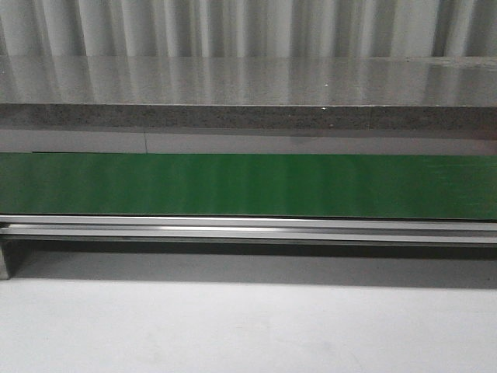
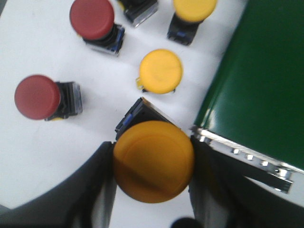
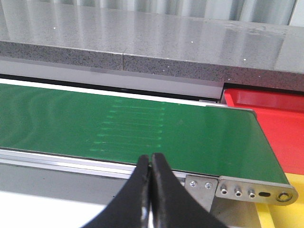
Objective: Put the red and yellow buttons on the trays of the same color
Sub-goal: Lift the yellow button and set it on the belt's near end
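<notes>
Round glossy yellow button (image 2: 153, 161), dark left gripper (image 2: 152, 190) clamping

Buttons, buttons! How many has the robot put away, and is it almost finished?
Nothing looks put away yet: the visible part of the red plastic tray holds no button. In hand: the left gripper has its fingers on either side of a big round yellow button, apparently gripping it. Left: two red round buttons and more yellow ones wait on the white table. The right gripper is shut and empty.
</notes>
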Robot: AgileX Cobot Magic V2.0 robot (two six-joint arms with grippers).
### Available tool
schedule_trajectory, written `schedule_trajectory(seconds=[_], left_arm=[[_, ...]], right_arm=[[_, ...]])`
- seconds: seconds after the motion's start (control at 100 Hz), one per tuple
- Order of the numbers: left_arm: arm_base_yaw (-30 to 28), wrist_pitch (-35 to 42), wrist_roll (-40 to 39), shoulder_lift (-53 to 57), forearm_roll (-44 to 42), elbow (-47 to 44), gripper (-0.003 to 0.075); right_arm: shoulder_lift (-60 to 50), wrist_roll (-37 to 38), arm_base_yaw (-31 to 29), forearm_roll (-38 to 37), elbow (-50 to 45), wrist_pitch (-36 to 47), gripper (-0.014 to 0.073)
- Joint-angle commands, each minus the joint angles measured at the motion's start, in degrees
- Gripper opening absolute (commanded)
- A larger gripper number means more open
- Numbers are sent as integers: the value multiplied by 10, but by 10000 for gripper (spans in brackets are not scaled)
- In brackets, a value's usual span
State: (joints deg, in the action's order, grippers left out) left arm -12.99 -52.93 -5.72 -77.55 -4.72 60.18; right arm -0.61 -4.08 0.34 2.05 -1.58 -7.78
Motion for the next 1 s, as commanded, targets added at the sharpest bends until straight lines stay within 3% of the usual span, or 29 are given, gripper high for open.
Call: schedule_trajectory(seconds=[0.0, 0.34, 0.56, 0.68, 0.8, 0.85, 0.99], left_arm=[[29, -16, 4, 23, -1, 60, 93], [163, -53, 4, -67, 1, 136, 93], [183, -63, 4, -117, 1, 140, 111], [183, -66, 4, -119, 1, 140, 232], [183, -66, 4, -119, 1, 140, 484], [183, -63, -1, -119, 5, 140, 552], [184, -35, -3, -107, 22, 140, 564]], right_arm=[[-9, -2, 0, -3, 12, 41, -66], [-9, -2, 0, -3, 12, 41, -66], [-9, -2, 0, -3, 12, 41, -66], [-9, -2, 0, -3, 12, 41, -66], [-9, -2, 0, -3, 12, 41, -66], [-9, -2, 0, -3, 12, 41, -66], [-9, -2, 0, -3, 12, 41, -66]])
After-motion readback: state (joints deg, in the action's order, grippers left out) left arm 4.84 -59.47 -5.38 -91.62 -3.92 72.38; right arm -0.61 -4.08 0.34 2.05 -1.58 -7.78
